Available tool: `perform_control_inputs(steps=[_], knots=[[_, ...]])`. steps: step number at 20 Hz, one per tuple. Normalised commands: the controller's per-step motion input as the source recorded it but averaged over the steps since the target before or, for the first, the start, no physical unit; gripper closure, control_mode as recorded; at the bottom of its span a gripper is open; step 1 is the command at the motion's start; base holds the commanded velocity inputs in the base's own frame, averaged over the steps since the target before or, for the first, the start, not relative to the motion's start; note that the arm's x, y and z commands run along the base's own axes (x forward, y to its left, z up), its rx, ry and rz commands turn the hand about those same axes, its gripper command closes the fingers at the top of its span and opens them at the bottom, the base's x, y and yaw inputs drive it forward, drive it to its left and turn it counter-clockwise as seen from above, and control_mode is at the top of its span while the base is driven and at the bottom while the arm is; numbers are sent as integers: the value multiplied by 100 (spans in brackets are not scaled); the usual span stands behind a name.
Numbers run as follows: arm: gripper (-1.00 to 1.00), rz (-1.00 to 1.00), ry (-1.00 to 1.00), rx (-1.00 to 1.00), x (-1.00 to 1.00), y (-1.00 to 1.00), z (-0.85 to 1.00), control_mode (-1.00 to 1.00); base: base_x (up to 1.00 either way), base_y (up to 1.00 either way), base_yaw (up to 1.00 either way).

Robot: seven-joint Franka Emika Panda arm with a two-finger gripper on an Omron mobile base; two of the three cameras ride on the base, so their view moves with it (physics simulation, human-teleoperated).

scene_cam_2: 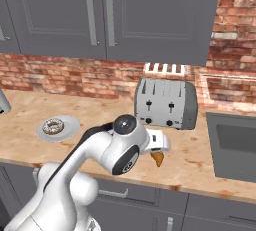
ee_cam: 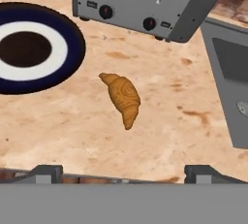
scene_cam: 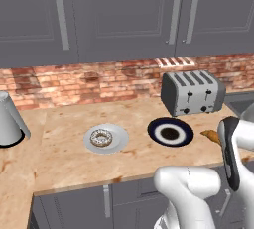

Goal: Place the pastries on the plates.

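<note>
The iced ring doughnut [scene_cam: 101, 138] lies on the light grey plate [scene_cam: 119, 142], also seen in the right base view as the doughnut [scene_cam_2: 52, 126] on that plate [scene_cam_2: 71, 124]. The navy-rimmed plate [scene_cam: 185, 135] [ee_cam: 73, 43] stands bare to its right. A golden croissant [ee_cam: 123, 98] [scene_cam: 211, 135] rests on the counter between the navy plate and the sink, and its tip [scene_cam_2: 158, 159] peeks out below my hand. My gripper [ee_cam: 127, 175] hovers above the croissant, open, with fingertips [ee_cam: 46, 173] wide apart and nothing between them.
A silver toaster [scene_cam: 192, 92] [scene_cam_2: 166, 103] [ee_cam: 145, 0] stands just behind the croissant against the brick wall. The sink [scene_cam_2: 235, 145] [ee_cam: 230, 82] is sunk into the counter on the right. A grey kettle [scene_cam: 9, 119] sits far left.
</note>
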Motion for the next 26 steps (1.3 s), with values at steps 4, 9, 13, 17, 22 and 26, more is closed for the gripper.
perform_control_inputs(steps=[4, 9, 13, 17, 22, 26], knots=[[-100, 6, 1, 0, 62, 0, 0, -100, 0, 0, 0], [-100, 2, 0, 0, 21, 0, -1, -100, 0, 0, 0], [-100, 0, 0, 0, 1, 0, -7, -100, 0, 0, 0], [-100, 0, 2, -10, 6, 0, -38, -100, 0, 0, 0], [-100, 4, 4, -10, 13, 0, -42, -100, 0, 0, 0], [-100, 5, 3, -4, 18, 0, -38, -100, 0, 0, 0]])
